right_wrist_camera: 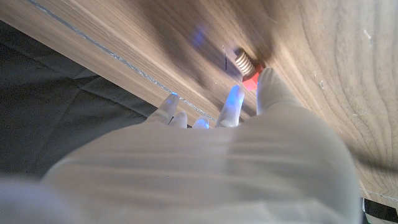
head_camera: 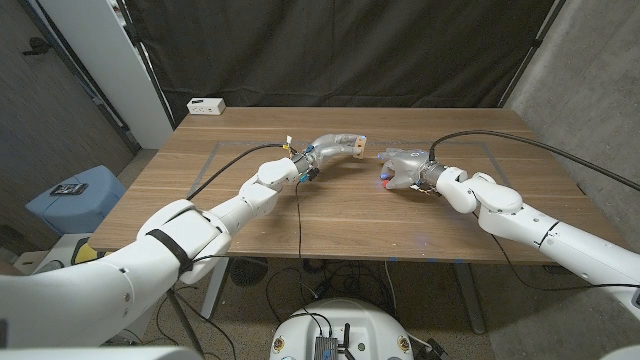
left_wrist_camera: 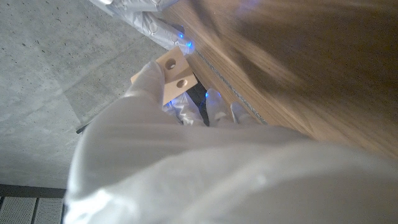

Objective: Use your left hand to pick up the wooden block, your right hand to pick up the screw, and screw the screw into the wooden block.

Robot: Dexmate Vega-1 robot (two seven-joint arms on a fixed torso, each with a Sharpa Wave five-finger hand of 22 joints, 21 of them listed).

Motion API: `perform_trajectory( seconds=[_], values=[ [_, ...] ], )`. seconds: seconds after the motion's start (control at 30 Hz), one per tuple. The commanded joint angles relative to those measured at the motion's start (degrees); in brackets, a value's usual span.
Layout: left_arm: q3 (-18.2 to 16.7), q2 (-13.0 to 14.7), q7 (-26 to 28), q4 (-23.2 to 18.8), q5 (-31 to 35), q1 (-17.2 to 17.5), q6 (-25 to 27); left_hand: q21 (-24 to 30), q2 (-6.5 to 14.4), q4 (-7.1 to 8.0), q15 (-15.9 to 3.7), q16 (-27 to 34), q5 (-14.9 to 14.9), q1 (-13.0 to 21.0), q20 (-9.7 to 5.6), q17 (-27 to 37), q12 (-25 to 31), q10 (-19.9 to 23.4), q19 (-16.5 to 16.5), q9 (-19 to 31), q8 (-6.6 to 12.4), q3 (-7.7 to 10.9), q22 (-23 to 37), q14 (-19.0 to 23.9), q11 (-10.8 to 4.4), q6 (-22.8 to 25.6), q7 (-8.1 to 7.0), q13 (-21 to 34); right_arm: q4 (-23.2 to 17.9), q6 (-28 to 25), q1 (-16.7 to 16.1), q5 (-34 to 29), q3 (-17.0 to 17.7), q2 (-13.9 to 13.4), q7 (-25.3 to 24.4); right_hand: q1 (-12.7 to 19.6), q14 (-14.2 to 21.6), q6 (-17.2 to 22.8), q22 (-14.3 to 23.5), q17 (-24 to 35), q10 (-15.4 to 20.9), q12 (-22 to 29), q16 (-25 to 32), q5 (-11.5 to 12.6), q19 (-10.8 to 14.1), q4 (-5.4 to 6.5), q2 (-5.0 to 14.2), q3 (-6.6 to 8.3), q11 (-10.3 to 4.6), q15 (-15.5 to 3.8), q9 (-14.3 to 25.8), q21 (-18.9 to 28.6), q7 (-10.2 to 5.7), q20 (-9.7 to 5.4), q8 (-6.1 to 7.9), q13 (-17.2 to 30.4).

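A wooden desk (head_camera: 330, 215) stands before a black curtain and grey walls. The left hand (head_camera: 335, 148) holds the wooden block (left_wrist_camera: 174, 74), which has 2 holes, above the desk's middle. The right hand (head_camera: 400, 168) is lowered to the desk just beside it with fingers reaching to the red-headed screw (right_wrist_camera: 246, 65) on the surface; whether the fingers grip the screw cannot be determined.
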Motion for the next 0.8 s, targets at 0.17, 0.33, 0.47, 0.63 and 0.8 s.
perform_trajectory(
  seconds=[0.17,0.33,0.47,0.63,0.8],
  values=[
    [-0.01,-1.3,-0.87,3.16,-0.29,-1.23,-1.07,0.16,0.12,0.06,-6.76,-0.41,0.37,-0.37,0.24,0.13,-0.29,0.63,0.31,0.11,0.2,0.53,0.3,0.54,0.14,0.19,0.13,-0.03,0.36,-0.14,-0.42,0.23,0.08,-0.16,-0.61,0.94,0.79,1.08,0.09,0.3,0.72,0.41,0.19,0.21,0.81,0.53,0.11,-0.07,-0.02,-3.68,0.49,0.4,0.5,0.07,1.08,0.3],
    [-0.05,-1.49,-1.06,3.44,-0.4,-1.32,-1.01,0.16,0.26,0.08,-6.69,-0.56,0.39,-0.48,0.33,0.13,-0.4,0.49,0.3,0.11,0.15,0.69,0.3,0.45,0.13,0.15,0.08,-0.02,0.34,-0.31,-0.52,0.38,0.1,-0.21,-0.52,0.78,0.87,1.35,0.1,0.34,0.83,0.37,0.19,0.17,0.94,0.66,0.06,-0.23,0.0,-3.64,0.65,0.41,0.7,0.01,1.39,0.3],
    [-0.02,-1.86,-1.07,4.14,-0.39,-1.58,-1.26,0.19,0.04,-0.05,-6.9,-0.56,0.37,-0.52,-0.01,0.11,-0.41,0.61,0.37,0.11,0.3,0.7,0.3,0.67,0.13,0.56,0.12,-0.01,0.27,-0.4,-0.64,0.37,0.13,-0.27,-0.75,0.66,0.95,1.74,0.1,0.37,0.98,0.37,0.2,0.14,1.01,0.76,0.07,-0.33,0.03,-3.7,0.79,0.39,0.88,-0.01,1.73,0.3],
    [-0.01,-2.17,-1.21,4.72,-0.42,-1.81,-1.43,0.19,0.17,0.06,-6.77,-0.66,0.38,-0.86,0.12,0.16,-0.49,0.59,0.34,0.11,0.19,0.83,0.3,0.7,0.14,0.38,0.16,0.0,0.29,-0.54,-0.69,0.35,0.11,-0.22,-0.87,0.7,1.03,1.9,0.11,0.4,1.22,0.38,0.2,0.13,1.08,0.8,0.14,-0.4,0.13,-3.59,0.98,0.37,0.93,-0.01,2.04,0.3],
    [-0.01,-2.3,-1.34,4.85,-0.48,-1.84,-1.38,0.17,0.35,0.08,-6.61,-0.78,0.41,-0.99,0.29,0.17,-0.54,0.58,0.28,0.1,0.09,1.0,0.3,0.66,0.15,0.2,0.13,0.0,0.43,-0.7,-0.67,0.36,0.03,0.0,-1.05,0.83,1.06,2.44,0.11,0.41,1.33,0.34,0.17,0.14,1.19,0.79,0.23,-0.42,0.1,-3.63,1.15,0.37,1.11,-0.05,2.48,0.31]
  ],
)
